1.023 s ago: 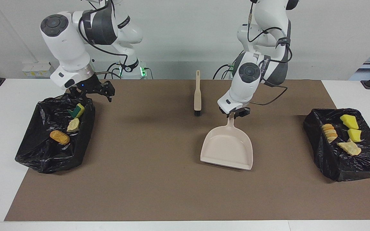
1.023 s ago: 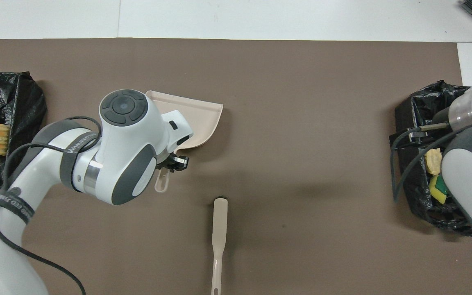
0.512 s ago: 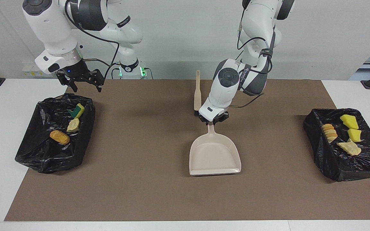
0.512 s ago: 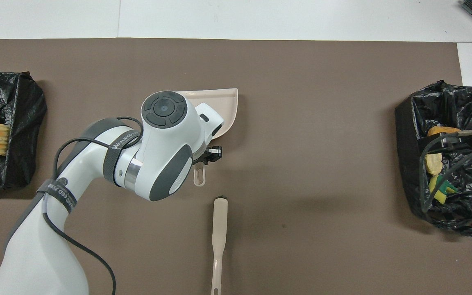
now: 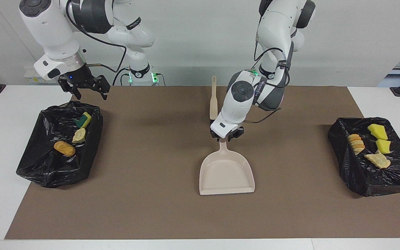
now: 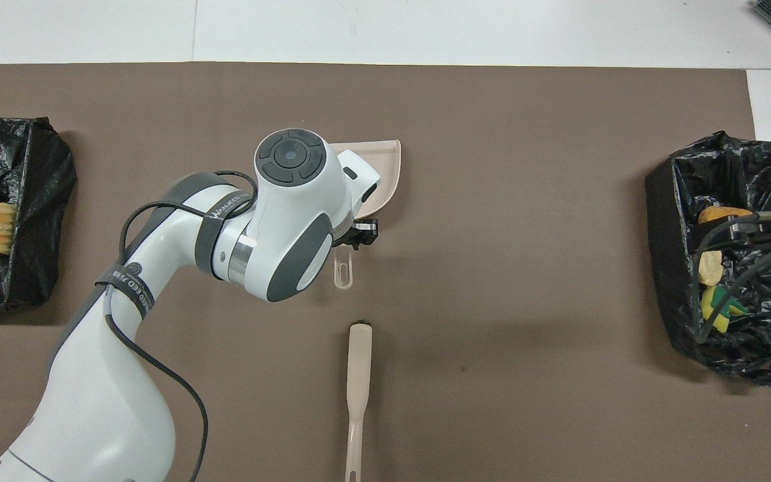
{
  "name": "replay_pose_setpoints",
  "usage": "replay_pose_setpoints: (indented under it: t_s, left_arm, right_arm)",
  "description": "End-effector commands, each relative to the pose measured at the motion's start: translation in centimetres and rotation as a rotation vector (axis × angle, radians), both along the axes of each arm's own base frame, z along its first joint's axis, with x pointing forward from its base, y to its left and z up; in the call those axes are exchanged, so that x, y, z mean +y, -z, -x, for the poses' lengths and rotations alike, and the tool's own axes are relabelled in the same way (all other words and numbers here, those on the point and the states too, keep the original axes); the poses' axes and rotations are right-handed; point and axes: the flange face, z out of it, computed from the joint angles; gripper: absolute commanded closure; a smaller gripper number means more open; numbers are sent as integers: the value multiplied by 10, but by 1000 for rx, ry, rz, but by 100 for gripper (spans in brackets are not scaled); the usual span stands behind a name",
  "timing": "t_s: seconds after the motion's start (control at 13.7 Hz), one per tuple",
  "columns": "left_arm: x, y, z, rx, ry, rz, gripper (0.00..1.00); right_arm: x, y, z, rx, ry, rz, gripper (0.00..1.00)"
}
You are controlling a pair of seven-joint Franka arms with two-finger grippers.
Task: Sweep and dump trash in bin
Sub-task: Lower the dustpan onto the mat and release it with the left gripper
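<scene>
The dustpan (image 5: 227,172) lies flat on the brown mat, its handle between the left claw (image 5: 227,136); whether it is gripped cannot be told. The right claw (image 5: 84,87) hangs open, empty, above a bin (image 5: 43,166). All trash (image 5: 64,148) is seen inside the 2 bins, so the task is judged nearly finished; withdrawal of the left arm is called for next.

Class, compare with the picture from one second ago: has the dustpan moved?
Yes. The dustpan has slid toward the right arm's end of the table; its handle now lies in line with the brush, which stayed put.

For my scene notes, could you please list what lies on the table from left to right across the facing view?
Bin at the right arm's end → brush → dustpan → bin at the left arm's end.
</scene>
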Motion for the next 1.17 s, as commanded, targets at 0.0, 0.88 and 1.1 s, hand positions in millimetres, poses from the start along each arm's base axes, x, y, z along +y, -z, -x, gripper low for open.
replay_pose_setpoints:
  t_s: [0.0,0.88,1.1]
  left_arm:
    - [16,-25,2,-13,41,11,0]
    - [265,-126,-3,-60,194,22,0]
    - [303,-145,-5,-94,207,21,0]
  right_arm:
    - [-6,-6,3,-5,14,-20,0]
    - [-14,-70,16,-8,32,-14,0]
    - [-8,-59,10,-11,18,-14,0]
